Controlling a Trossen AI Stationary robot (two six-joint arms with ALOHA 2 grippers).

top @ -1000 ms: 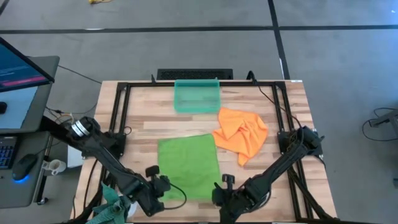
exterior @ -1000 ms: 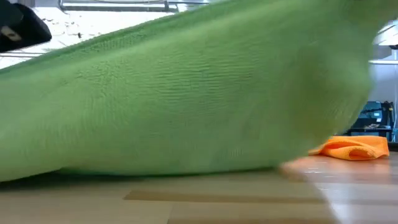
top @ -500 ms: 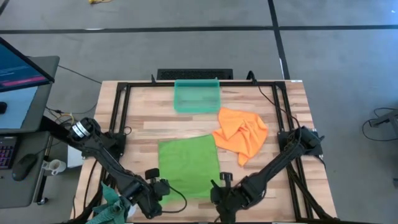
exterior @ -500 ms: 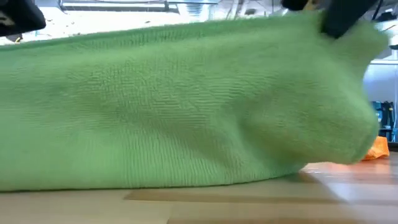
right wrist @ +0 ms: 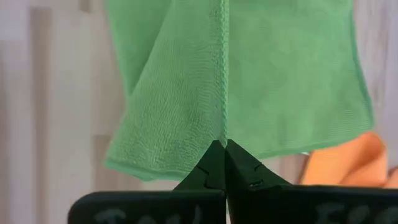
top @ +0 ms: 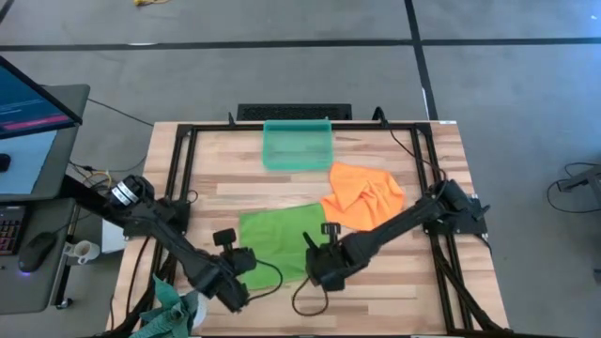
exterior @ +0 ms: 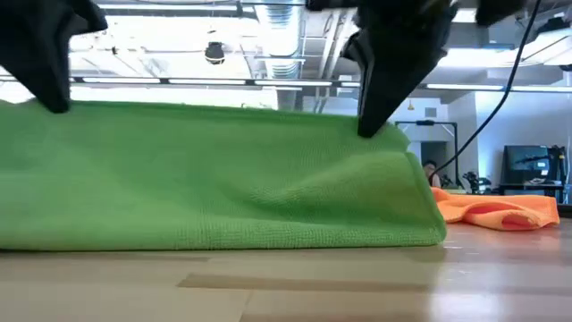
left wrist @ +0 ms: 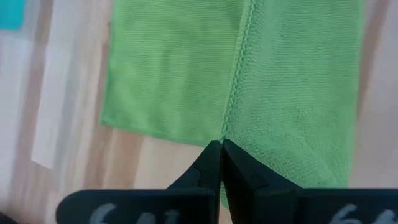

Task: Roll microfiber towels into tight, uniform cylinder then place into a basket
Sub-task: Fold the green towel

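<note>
The lime green towel (top: 277, 239) lies with its far part on the wooden table (top: 394, 282), and its near edge is raised. My left gripper (top: 246, 267) is shut on that edge near the left corner. My right gripper (top: 315, 268) is shut on it near the right corner. In the low view the raised edge runs almost straight between my left gripper (exterior: 55, 100) and my right gripper (exterior: 374, 125). The orange towel (top: 364, 202) lies crumpled at the right. The teal basket (top: 298, 144) stands at the far edge. My left gripper pinches the green towel's hemmed edge (left wrist: 229, 124) between its two fingers, coming steeply from above. The edge is lifted clear and the cloth slopes down to the table behind it. My right gripper pinches the same hemmed edge (right wrist: 222, 124) near the towel's right corner, from above and pointing down. The cloth hangs from the fingers on both sides, and the edge is drawn fairly straight toward the other gripper.
A black frame (top: 188, 169) borders the table top. A darker teal cloth (top: 169, 305) hangs off the near left corner. Bare wood lies near the front edge and at the far left. A desk with a monitor (top: 28, 103) stands left of the table.
Both grippers have carried the green towel's near edge toward the table's far edge. The towel's near part has folded over its far part, which has stayed on the table, and the cloth looks shorter from above.
</note>
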